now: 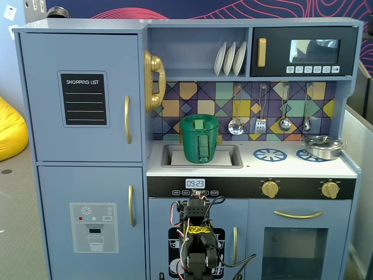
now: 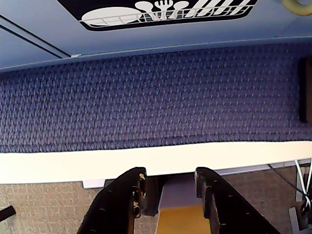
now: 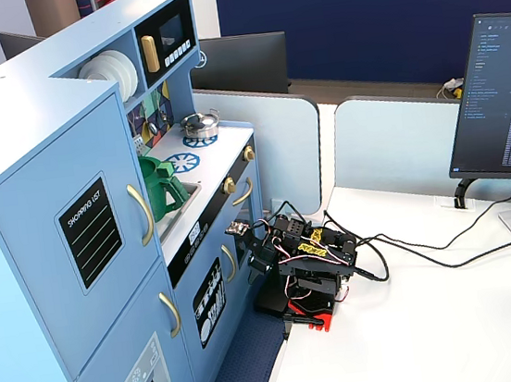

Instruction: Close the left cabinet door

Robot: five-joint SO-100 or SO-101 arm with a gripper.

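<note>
The left cabinet door (image 1: 41, 96) is the light blue upper fridge door with a black "SHOPPING LIST" panel (image 1: 84, 99) and a curved gold handle (image 1: 127, 119). It sits flush with the cabinet front in both fixed views, as the door (image 3: 41, 231) also shows from the side. My arm (image 1: 198, 239) is folded low in front of the dishwasher door, well to the right of and below that door; the arm (image 3: 306, 264) stands on the white table. In the wrist view my gripper (image 2: 169, 176) points down past the table edge, jaws apart and empty. The door is out of the wrist view.
Below is the blue door with the ice-dispenser graphic (image 1: 93, 227). A green pitcher (image 1: 199, 139) stands in the sink, a pot (image 1: 323, 146) on the hob, a black microwave door (image 1: 303, 52) top right. A monitor (image 3: 505, 95) and cables (image 3: 432, 258) lie on the white table (image 3: 423, 338).
</note>
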